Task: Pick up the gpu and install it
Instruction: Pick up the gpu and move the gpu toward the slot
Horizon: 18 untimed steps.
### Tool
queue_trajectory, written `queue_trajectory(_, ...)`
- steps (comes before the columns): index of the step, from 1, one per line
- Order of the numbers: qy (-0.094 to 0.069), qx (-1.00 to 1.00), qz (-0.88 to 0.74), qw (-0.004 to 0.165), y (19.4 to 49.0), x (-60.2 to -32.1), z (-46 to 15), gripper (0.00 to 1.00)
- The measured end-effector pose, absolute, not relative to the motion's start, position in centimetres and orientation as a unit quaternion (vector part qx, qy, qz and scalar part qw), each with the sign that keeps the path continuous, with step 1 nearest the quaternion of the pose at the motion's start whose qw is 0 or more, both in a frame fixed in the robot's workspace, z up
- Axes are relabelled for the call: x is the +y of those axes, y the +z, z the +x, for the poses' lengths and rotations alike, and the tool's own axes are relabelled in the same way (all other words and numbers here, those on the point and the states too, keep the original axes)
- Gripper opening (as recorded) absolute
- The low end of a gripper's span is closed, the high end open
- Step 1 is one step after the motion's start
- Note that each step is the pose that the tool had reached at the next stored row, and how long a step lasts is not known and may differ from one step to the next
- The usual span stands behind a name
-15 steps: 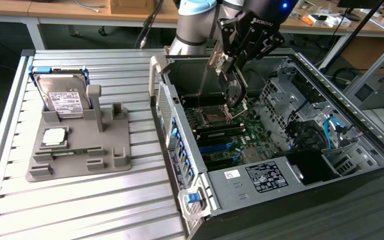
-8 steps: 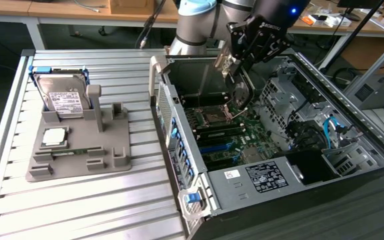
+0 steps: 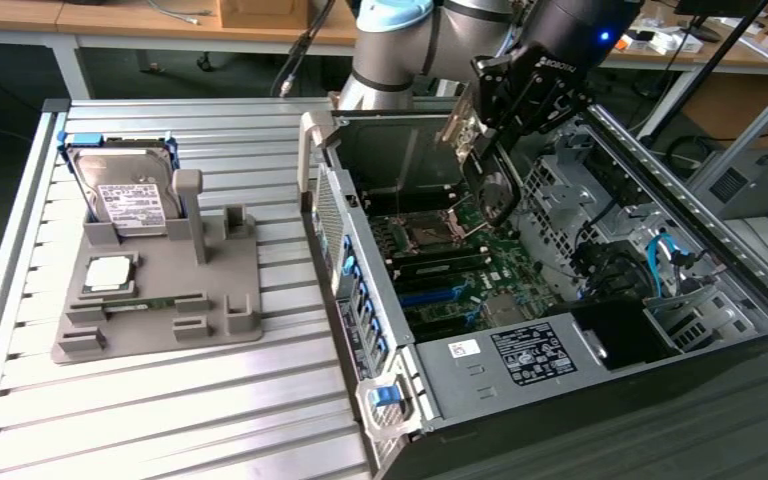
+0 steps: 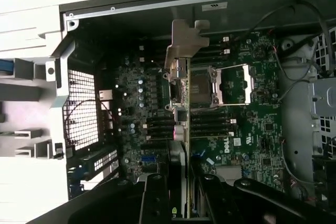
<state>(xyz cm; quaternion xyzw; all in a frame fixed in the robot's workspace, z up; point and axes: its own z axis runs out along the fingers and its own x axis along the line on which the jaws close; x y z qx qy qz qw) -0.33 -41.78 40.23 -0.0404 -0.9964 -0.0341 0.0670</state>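
Jaws: partly closed to a narrow gap, clamped on both flat faces of the gpu (image 3: 470, 150); touching nothing else.

Gpu: upper centre of the exterior view, hanging tilted from the jaws under the arm (image 3: 398, 40), over the open computer case (image 3: 357, 290) and above the motherboard (image 3: 451, 290).

Wrist view:
- gpu (image 4: 181, 108) seen edge-on, a thin line running away from the jaws
- silver end bracket (image 4: 186, 43) at the end farthest from the jaws
- open CPU socket (image 4: 218, 85) just beside the card's line
- rows of dark slots (image 4: 157, 124) on the card's other side
- mesh fan grille (image 4: 81, 108) in the case wall

Exterior view:
- grey holder (image 3: 157, 300) at left centre, resting on the slatted metal table (image 3: 157, 430), well apart from the gpu
- hard drive (image 3: 124, 195) with white label, upright at the holder's upper end
- square silver CPU chip (image 3: 108, 272) lying flat near the holder's middle
- power supply (image 3: 531, 355) with label, lower right of the case
- blue cables (image 3: 664, 255) at right inside the case
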Motion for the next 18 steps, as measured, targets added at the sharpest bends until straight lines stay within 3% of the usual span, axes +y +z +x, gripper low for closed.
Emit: queue_trajectory(18, -0.03, -0.996, -0.04, 0.075, 38.5, -42.5, 3.4, 0.27)
